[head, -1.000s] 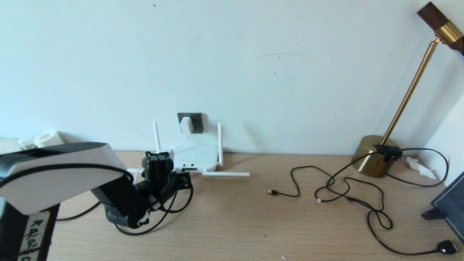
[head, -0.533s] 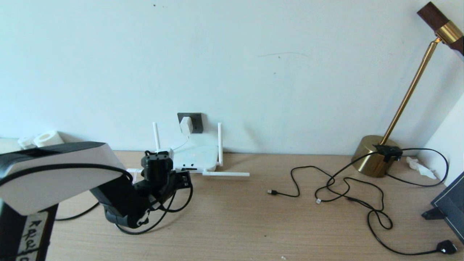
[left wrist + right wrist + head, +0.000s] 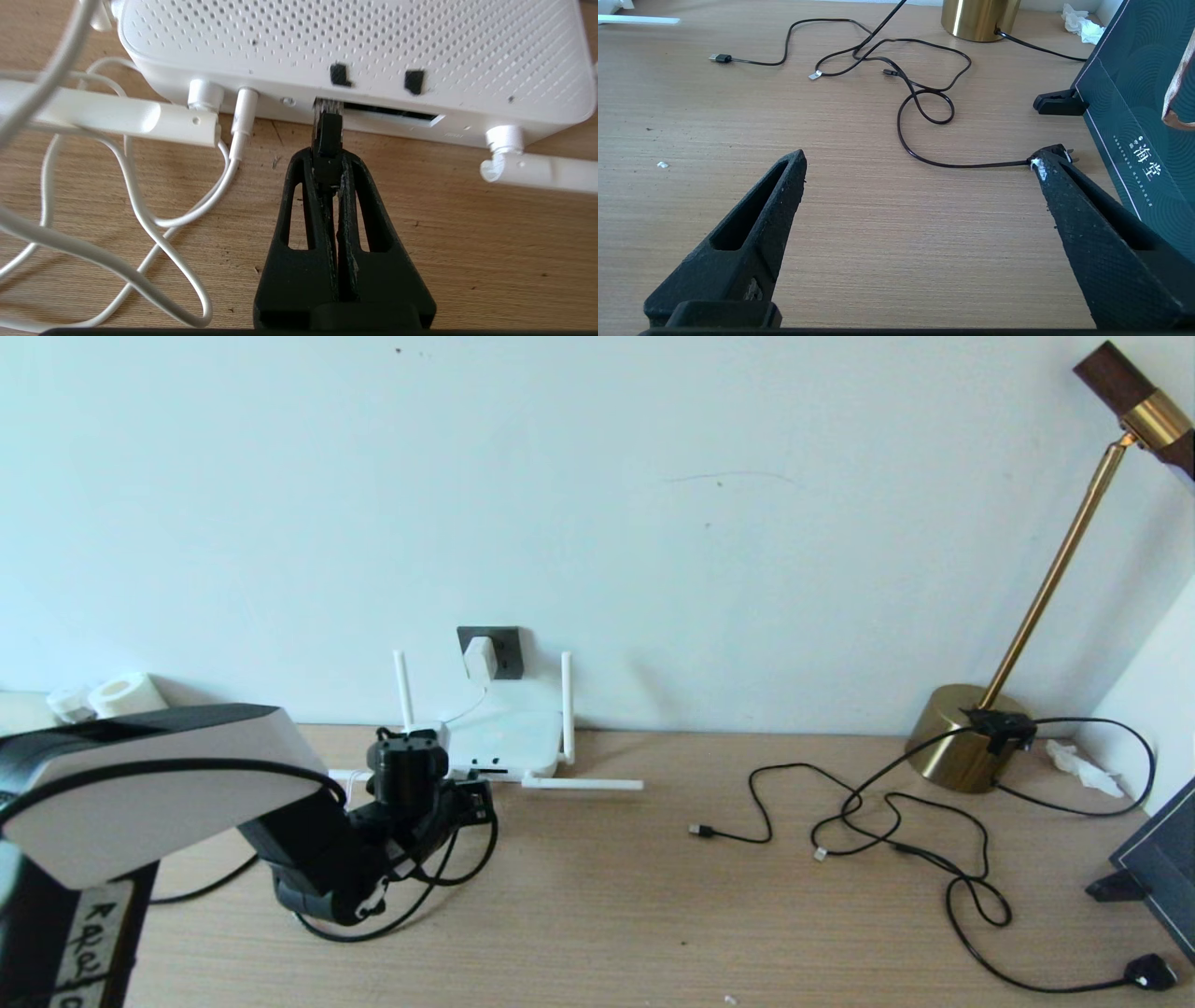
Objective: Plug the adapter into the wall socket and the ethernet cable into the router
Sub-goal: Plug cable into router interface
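Pale wall backs a wooden tabletop (image 3: pixel 597 896) whose far edge meets it; most of the middle and near stretch of the wood lies bare, from the router across to the loose cables.

At the far right corner stands a brass lamp (image 3: pixel 962 737), its stem leaning up toward the right. A dark board (image 3: pixel 1143 116) is propped along the right edge. Thin black cables (image 3: pixel 896 821) loop over the right half of the tabletop, one ending in a black plug (image 3: pixel 1150 973) near the near right corner.

On the left side, close to the far edge, the router (image 3: pixel 504 742) lies flat, two antennas upright against the wall and one lying along the wood to its right. Above it on the wall is the wall socket (image 3: pixel 499 651), with the adapter (image 3: pixel 480 658) seated in it; its thin white cord (image 3: pixel 140 219) coils on the wood beside the router.

The left gripper (image 3: pixel 329 175) sits just in front of the router's port side, fingers closed tight on the ethernet cable (image 3: pixel 328 135), whose connector tip is at the leftmost end of the dark port slot; how deep it sits cannot be told.

The right gripper (image 3: pixel 920 168) hangs over bare wood toward the near right, jaws wide apart, holding nothing, with the black plug just beyond one fingertip.
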{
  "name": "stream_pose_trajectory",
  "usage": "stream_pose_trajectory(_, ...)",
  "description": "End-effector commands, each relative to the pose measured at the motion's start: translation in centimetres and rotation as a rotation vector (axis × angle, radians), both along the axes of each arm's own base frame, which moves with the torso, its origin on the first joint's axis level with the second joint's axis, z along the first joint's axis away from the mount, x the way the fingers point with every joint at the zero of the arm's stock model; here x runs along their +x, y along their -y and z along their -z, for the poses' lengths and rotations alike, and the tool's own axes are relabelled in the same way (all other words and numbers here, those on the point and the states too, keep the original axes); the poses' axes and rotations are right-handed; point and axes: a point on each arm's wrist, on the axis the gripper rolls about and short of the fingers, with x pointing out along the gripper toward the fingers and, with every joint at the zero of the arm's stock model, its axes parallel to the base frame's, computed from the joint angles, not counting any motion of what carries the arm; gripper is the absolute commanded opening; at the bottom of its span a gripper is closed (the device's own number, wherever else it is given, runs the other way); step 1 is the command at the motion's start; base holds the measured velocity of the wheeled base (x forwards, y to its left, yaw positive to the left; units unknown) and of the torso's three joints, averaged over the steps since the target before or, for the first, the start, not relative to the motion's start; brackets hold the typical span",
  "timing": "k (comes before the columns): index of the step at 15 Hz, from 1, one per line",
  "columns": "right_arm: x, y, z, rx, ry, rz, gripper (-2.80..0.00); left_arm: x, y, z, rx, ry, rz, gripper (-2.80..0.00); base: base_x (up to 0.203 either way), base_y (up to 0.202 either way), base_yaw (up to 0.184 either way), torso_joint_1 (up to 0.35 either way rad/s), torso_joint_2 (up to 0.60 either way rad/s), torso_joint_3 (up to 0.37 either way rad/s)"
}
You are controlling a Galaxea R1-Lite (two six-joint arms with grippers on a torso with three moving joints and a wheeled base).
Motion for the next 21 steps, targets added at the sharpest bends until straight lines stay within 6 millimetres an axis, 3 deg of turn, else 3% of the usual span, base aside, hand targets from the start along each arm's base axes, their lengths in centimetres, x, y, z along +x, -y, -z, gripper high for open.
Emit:
stream_pose_trajectory(1,0.00,0.00,0.01,-0.001,-0.001,0.000,0.00,0.10,0.02,0.62,0.002,-0.009,-0.002,-2.80,0.000,0.000,0.000,0.000,0.00,0.000)
stream_pose_trajectory(21,-0.01,0.00,0.02,-0.001,-0.001,0.000,0.00,0.14,0.03,0.09,-0.001,0.004,-0.002,-2.80,0.000,0.000,0.000,0.000,0.00,0.000)
